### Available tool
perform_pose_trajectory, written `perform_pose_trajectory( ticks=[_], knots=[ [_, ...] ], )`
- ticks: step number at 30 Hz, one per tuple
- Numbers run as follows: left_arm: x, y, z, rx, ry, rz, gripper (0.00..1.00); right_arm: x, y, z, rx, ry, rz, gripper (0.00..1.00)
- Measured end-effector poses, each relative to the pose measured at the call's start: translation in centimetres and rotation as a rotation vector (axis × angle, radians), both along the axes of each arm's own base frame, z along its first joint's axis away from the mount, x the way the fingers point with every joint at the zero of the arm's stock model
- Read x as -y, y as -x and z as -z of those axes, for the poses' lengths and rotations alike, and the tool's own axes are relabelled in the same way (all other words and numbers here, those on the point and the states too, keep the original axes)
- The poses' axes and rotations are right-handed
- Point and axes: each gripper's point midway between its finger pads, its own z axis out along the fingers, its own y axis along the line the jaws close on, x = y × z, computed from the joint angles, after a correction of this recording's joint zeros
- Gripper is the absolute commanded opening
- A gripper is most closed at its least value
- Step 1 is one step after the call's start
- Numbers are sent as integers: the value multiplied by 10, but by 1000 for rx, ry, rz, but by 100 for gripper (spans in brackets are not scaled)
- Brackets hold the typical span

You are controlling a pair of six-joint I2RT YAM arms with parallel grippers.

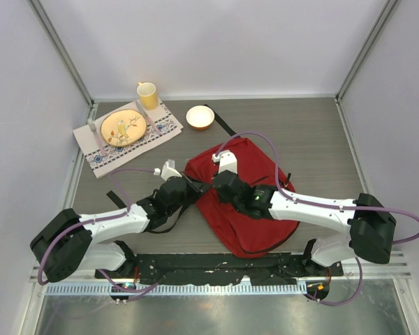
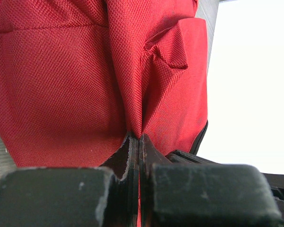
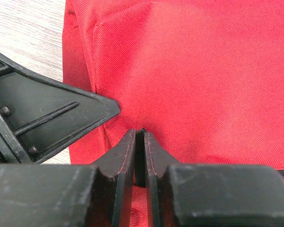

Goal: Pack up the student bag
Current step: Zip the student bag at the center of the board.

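The student bag (image 1: 253, 230) lies flat on the table (image 1: 314, 132), in the centre of the top view and a little to the right, with a black strap (image 1: 220, 122) trailing toward the upper middle. Both arms meet at its upper left edge.

The left gripper (image 2: 138, 139) is pressed together on a fold of the bag's red cloth, which rises in a pinched ridge from its fingertips. The right gripper (image 3: 139, 135) sits just beside it against the same cloth. Its jaws are almost together, with a black zipper pull between them, and I cannot tell whether any cloth is caught there.

The step in hand looks like getting the bag open: one arm holds the cloth while the other closes on a zipper pull. The zipper pull shows in the right wrist view. The next move probably calls for pulling it while the left arm's pinch keeps the cloth taut.

The table has a grey wood-grain top. In the upper left of the top view are a patterned mat (image 1: 101, 160) carrying a plate (image 1: 121, 127), a yellow mug (image 1: 148, 94) and a small bowl (image 1: 200, 116). Plain white walls (image 1: 209, 42) with metal corner posts enclose the space.
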Motion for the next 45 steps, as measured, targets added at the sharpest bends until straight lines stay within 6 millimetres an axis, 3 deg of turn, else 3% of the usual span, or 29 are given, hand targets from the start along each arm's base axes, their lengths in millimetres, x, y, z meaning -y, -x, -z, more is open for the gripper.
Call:
perform_pose_trajectory(
  ticks=[4,19,26,34,35,36,38,39,41,45],
  knots=[
    [0,0,0,0,-1,0,0,3,-2,0,8,12,12,1],
    [-6,1,-6,35,-26,26,0,20,-8,-16,66,18,48,1],
    [-15,1,-12,59,-28,89,0,46,-16,-6,42,-10,108,1],
    [-19,-1,-15,67,-14,157,1,55,-24,-8,18,-101,143,1],
    [-19,-1,-15,68,-11,161,9,55,-24,-9,17,-110,141,1],
    [-20,-1,-15,67,-10,169,28,55,-23,-10,15,-118,137,1],
    [-20,1,-14,69,-14,188,39,54,-23,-12,10,-129,126,1],
    [-20,1,-14,69,-14,196,56,54,-22,-13,8,-131,123,1],
    [-18,4,-16,61,3,210,69,53,-22,-13,1,-141,112,1],
    [-13,9,-25,42,62,213,77,48,-19,-13,-14,-158,86,1]
  ],
)
